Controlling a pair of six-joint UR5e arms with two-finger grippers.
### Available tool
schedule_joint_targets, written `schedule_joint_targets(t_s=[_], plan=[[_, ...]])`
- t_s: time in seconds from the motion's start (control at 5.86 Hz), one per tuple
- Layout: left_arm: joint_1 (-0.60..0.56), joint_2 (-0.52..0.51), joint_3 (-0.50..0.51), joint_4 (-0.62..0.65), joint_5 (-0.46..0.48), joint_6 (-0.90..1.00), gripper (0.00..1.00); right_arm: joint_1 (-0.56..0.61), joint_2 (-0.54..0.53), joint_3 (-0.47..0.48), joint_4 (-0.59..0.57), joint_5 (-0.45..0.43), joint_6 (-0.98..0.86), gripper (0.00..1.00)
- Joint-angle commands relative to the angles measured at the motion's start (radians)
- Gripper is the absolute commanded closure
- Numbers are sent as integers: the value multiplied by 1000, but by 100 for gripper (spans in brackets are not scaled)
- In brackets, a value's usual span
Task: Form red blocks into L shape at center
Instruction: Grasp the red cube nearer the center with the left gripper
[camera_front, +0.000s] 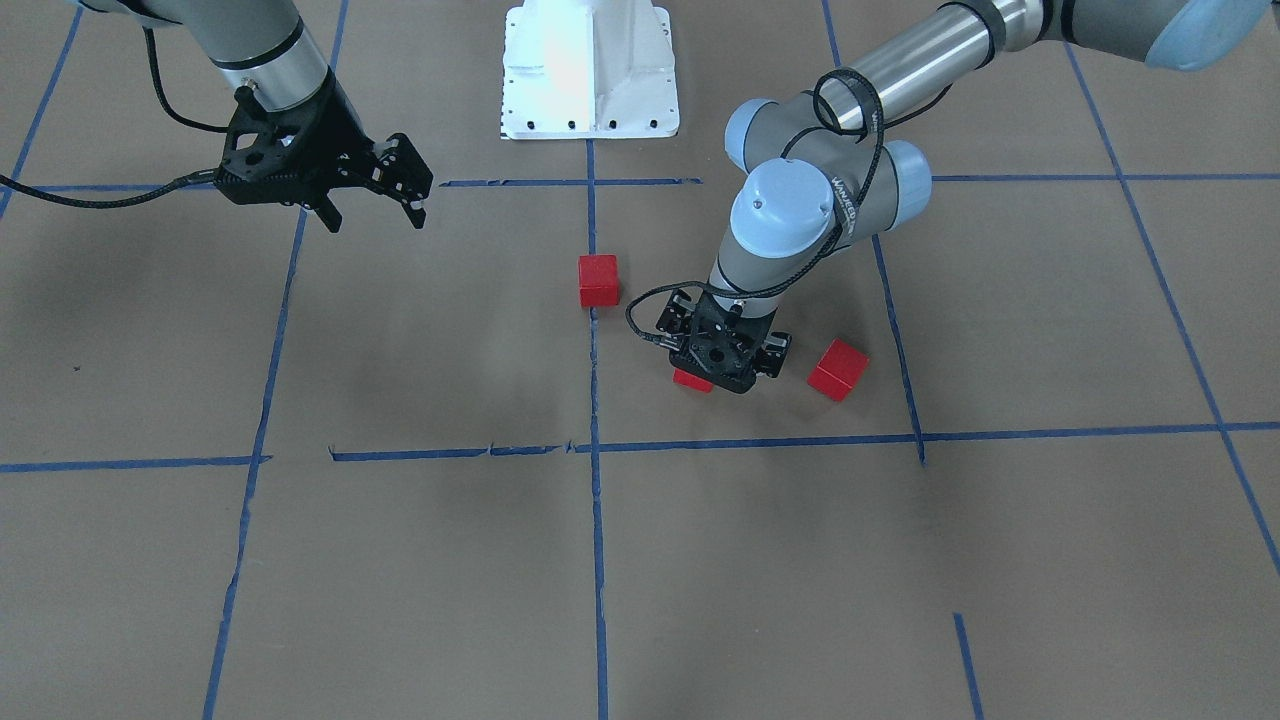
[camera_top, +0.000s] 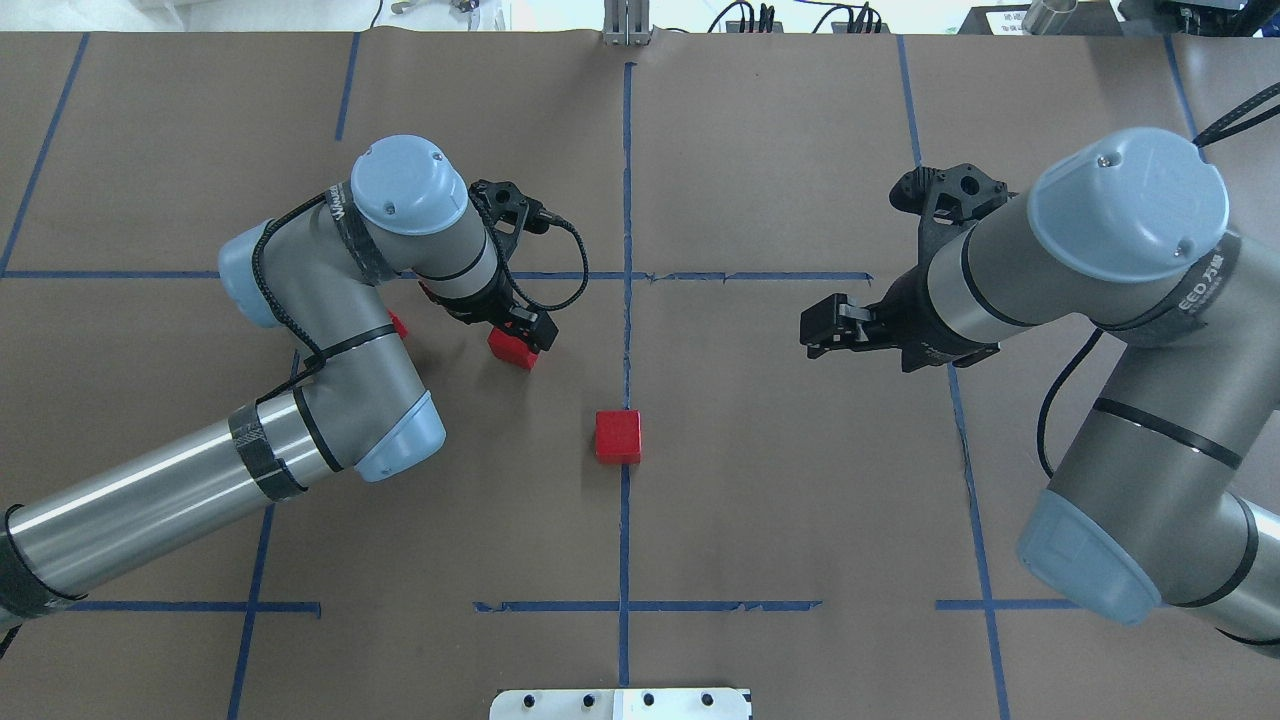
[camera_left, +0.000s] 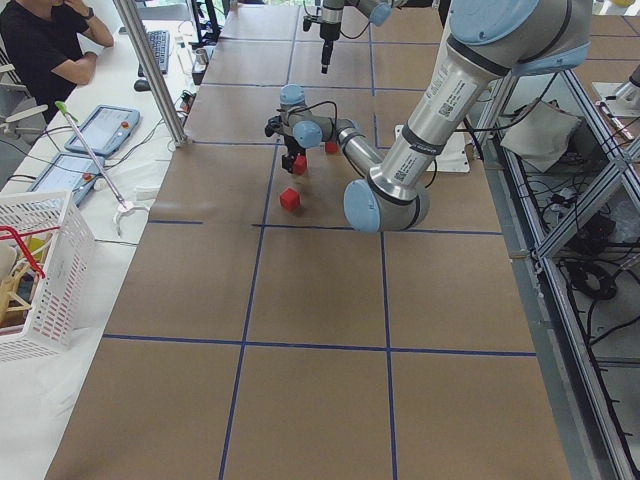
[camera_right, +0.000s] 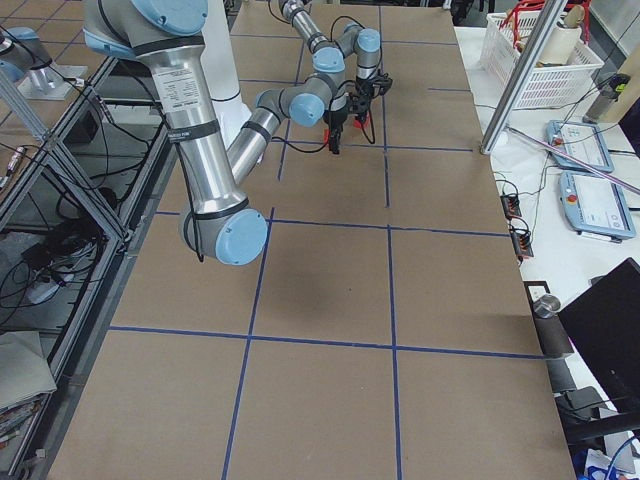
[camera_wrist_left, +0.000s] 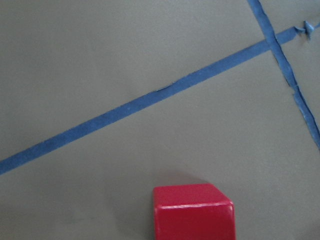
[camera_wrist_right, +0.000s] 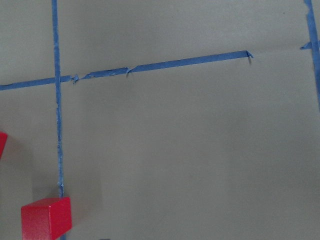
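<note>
My left gripper (camera_top: 522, 336) sits low over a red block (camera_top: 510, 350); I cannot tell whether it grips. My right gripper (camera_front: 372, 215) hangs open above the bench (camera_top: 780, 480).

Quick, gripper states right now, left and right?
Left gripper: jaws down over a red block, grip cannot be told.
Right gripper: open, holding nothing.

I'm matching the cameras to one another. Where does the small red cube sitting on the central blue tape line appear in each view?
Front-facing: the red cube just left of centre, upper half.
Overhead: just below centre.
Exterior left: near the top, the rightmost red one.
Exterior right: cannot tell it apart.
Left wrist: not in it.
Right wrist: bottom left corner.
Shared landmark: the blue tape line under it.
</note>
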Motion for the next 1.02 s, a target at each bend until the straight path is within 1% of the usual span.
schedule_joint_targets(t_s=[0.0,0.17,0.34,0.51,0.68,0.85], plan=[[7,-2,13,-24,1,-25,0,-1,-1,0,0,0,0,0],[17,-2,14,-44,30,-27,8,-1,-1,0,0,0,0,0],[27,-2,8,-44,30,-74,41,-1,-1,0,0,0,1,0],[28,-4,-1,-47,30,-115,78,-1,0,0,0,-2,2,0],[28,-16,-10,-44,32,-127,96,-1,0,0,0,-2,2,0],[34,-61,-10,-41,34,-289,97,-1,0,1,0,-3,3,0]])
